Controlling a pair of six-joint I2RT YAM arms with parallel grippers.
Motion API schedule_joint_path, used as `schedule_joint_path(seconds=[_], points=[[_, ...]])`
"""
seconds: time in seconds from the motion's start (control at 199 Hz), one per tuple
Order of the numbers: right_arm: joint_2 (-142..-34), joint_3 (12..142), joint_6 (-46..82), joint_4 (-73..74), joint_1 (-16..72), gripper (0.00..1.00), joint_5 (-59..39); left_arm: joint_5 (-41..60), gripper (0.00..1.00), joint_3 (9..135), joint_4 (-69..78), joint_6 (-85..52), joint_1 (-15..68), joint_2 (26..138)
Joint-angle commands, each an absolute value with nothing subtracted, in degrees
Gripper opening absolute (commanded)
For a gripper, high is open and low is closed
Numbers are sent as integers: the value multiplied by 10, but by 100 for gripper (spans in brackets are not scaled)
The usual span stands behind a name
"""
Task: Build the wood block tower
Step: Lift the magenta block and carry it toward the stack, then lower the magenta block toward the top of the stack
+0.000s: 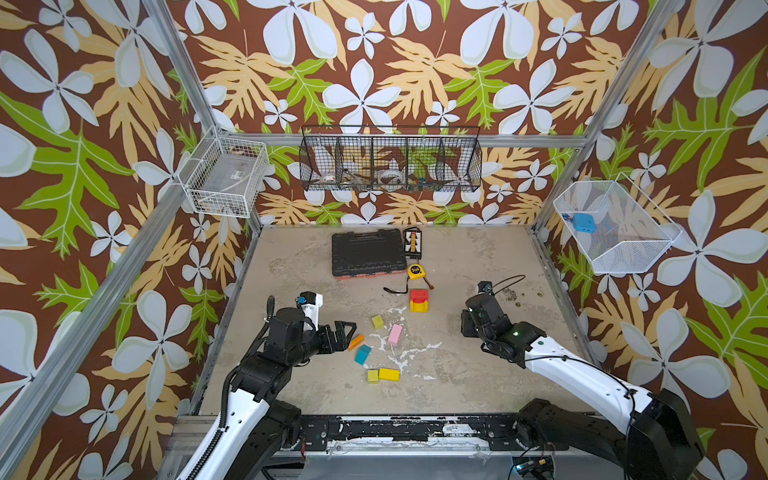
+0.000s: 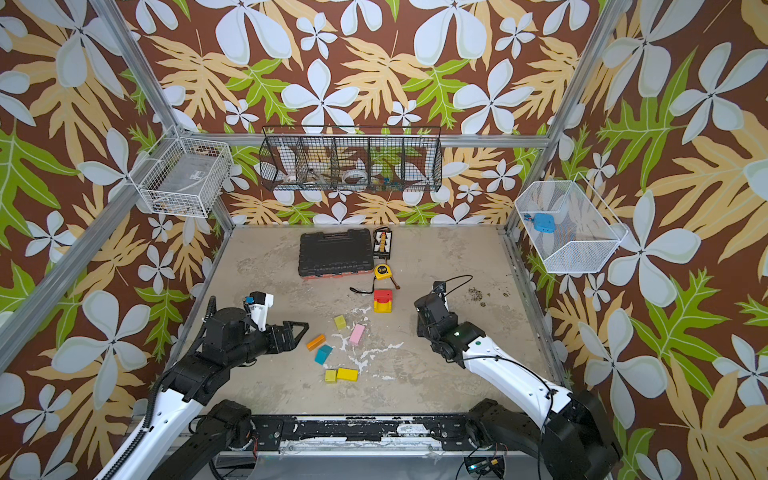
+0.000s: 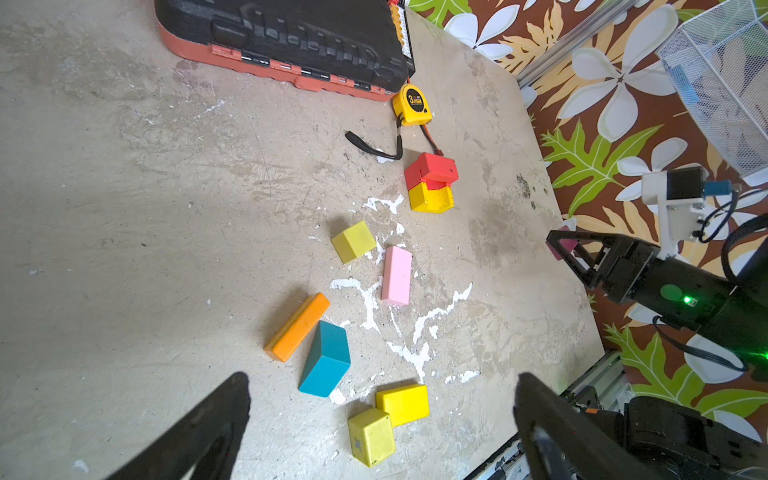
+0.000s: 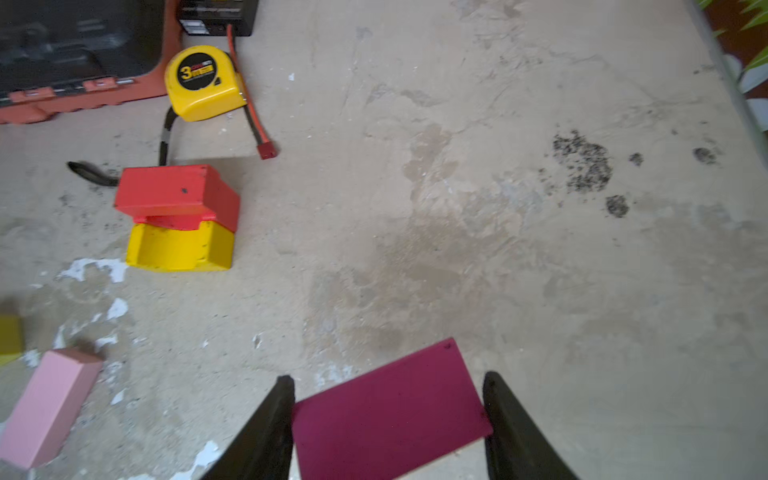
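Magenta flat wooden block sits clamped between the jaws of the right gripper. Small tower, red pieces on a yellow base, stands well apart from that gripper, toward the table's middle. Left gripper gapes wide and holds nothing. Orange wooden bar and teal wooden block lie near its tips.

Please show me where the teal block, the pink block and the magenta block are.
teal block (image 3: 325, 361), left wrist view, middle of its broad face.
pink block (image 3: 397, 274), left wrist view, middle of its top face.
magenta block (image 4: 390, 411), right wrist view, middle of its flat face.
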State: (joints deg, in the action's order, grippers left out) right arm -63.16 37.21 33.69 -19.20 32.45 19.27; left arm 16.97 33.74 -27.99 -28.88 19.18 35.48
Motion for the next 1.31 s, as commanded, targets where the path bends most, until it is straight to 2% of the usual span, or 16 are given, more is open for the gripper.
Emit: schedule_joint_path(seconds=[0.0,0.151,0.347,0.503,0.809,1.161,1.302], points=[[-626,356,355,-124,324,25,135,171,100,337,-267,-292,192,360],[-661,345,370,-87,324,21,94,173,100,337,-267,-293,192,365],[-736,374,379,-54,332,21,62,171,100,335,-266,-293,192,350],[-785,423,392,-57,373,27,103,174,100,335,-265,-293,192,353],[-902,550,412,-112,403,24,177,175,100,334,-264,-292,193,344],[-983,617,415,-126,404,25,167,181,100,333,-261,-290,192,348],[-997,626,416,-124,405,31,170,181,100,333,-260,-291,193,349]])
